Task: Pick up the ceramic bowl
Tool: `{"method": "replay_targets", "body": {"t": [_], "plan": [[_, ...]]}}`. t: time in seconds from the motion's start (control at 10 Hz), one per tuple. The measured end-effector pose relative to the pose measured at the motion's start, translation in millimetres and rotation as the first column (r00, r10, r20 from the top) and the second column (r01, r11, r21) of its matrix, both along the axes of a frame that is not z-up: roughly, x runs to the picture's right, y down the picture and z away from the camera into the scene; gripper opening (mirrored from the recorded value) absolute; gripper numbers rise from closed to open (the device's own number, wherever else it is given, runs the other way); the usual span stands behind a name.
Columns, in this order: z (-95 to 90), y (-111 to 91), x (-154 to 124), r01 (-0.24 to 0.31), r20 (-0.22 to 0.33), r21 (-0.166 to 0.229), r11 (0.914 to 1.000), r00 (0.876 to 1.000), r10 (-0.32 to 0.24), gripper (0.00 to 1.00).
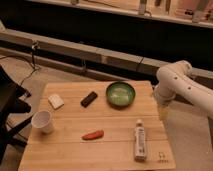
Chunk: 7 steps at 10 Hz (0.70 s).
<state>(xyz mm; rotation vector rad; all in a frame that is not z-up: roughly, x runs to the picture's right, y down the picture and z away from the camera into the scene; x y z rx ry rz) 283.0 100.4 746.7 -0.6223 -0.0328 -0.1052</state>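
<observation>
The ceramic bowl (pixel 120 93) is green and sits upright on the wooden table (pixel 115 132), at the back, right of centre. My white arm (pixel 175 80) comes in from the right and bends down just past the table's right edge. The gripper (pixel 162 109) hangs there, to the right of the bowl and apart from it, at about table height. It holds nothing that I can see.
On the table are a dark bar (pixel 89 98) left of the bowl, a white block (pixel 56 101), a white paper cup (pixel 42 121), a red-orange item (pixel 93 134) and a white bottle lying flat (pixel 140 140). A dark chair (pixel 7 107) stands at the left.
</observation>
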Motion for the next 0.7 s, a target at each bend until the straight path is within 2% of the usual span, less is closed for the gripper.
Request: {"method": "replay_targets", "body": {"t": [0.1,0.3,0.4,0.5,0.7], "plan": [[1.0,-5,-9,0.03,0.048,0.01,0.9995,0.998,-0.03,0.8],[4.1,-16,-41,0.102,0.155,0.038,0.994,0.982,-0.107,0.8],[5.8,-22,-60,0.154,0.21,0.061,0.9862,0.964,-0.163,0.8],[6.8,-28,-70,0.185,0.243,0.081,0.9793,0.949,-0.2,0.8],[9.7,-43,-92,0.227,0.304,0.141,0.9637,0.917,-0.26,0.8]]}}
